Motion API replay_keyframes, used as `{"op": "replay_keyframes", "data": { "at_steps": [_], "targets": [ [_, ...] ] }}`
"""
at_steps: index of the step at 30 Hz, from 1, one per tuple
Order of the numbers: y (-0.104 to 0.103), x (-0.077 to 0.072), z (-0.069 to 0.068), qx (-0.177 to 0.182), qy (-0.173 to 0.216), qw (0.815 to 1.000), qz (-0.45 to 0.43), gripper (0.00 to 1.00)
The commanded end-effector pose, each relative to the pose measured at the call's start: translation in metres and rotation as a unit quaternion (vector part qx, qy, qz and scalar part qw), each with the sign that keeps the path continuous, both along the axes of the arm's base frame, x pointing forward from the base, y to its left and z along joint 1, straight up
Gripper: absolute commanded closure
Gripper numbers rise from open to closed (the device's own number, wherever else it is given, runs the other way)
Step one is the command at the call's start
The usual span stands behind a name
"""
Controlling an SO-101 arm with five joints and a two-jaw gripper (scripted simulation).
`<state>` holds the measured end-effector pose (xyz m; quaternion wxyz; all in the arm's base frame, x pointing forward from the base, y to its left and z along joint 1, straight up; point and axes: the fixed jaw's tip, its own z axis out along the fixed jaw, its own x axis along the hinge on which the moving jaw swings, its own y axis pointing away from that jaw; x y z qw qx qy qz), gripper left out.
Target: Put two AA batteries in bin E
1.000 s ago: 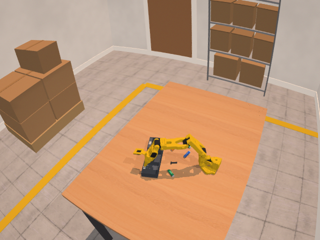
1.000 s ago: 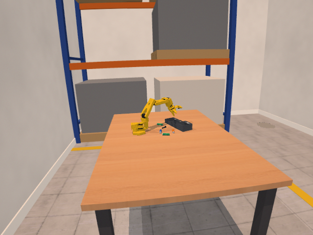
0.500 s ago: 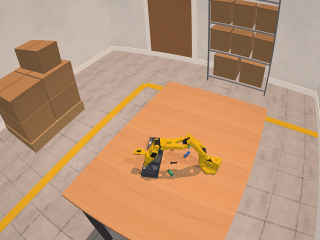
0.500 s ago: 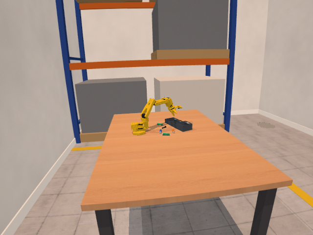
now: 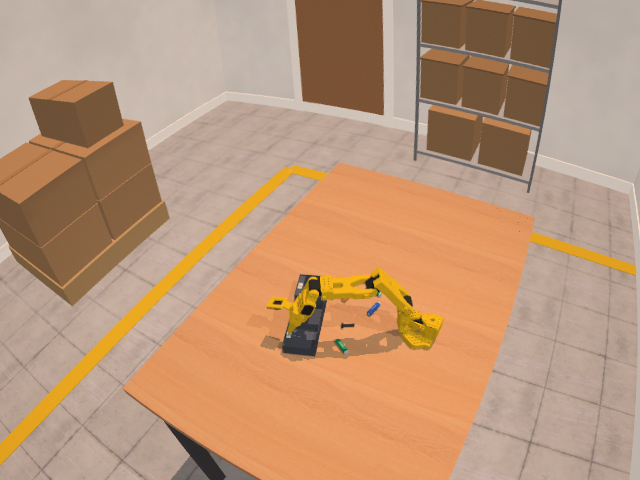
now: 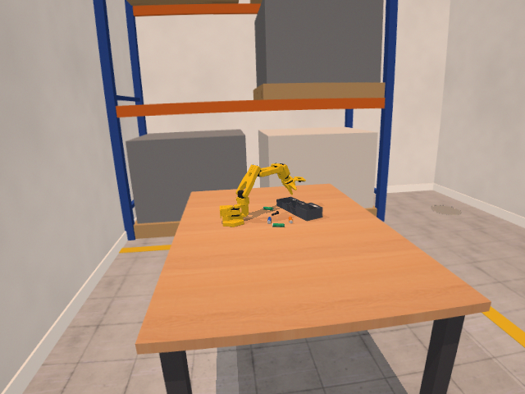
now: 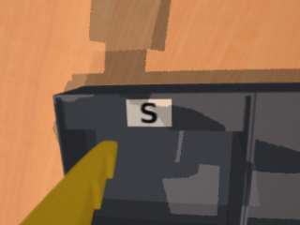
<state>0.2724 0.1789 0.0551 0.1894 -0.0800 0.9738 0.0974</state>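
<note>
A dark row of bins (image 5: 308,320) stands on the table left of the arm's base; it also shows in the exterior view (image 6: 299,208). My gripper (image 5: 287,314) is open and empty, hovering over the row's end compartment, marked S (image 7: 149,112). One yellow finger (image 7: 89,180) shows in the wrist view; the S compartment looks empty. I see no label E. Loose on the table between bins and base lie a green battery (image 5: 341,346), a blue battery (image 5: 373,308), another green one (image 6: 267,208) and a small orange-topped piece (image 6: 290,219).
A black screw (image 5: 346,325) lies between the batteries. The arm's base (image 5: 421,330) stands to the right of them. A divider (image 7: 248,159) separates the S compartment from its neighbour. The table's left edge is some way beyond the bins.
</note>
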Motion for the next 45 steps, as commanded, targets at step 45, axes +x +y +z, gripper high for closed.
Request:
{"op": "replay_keyframes", "data": {
  "at_steps": [45],
  "targets": [
    [0.007,0.006,0.081,0.074,-0.114,0.991,0.002,0.0]
  ]
}}
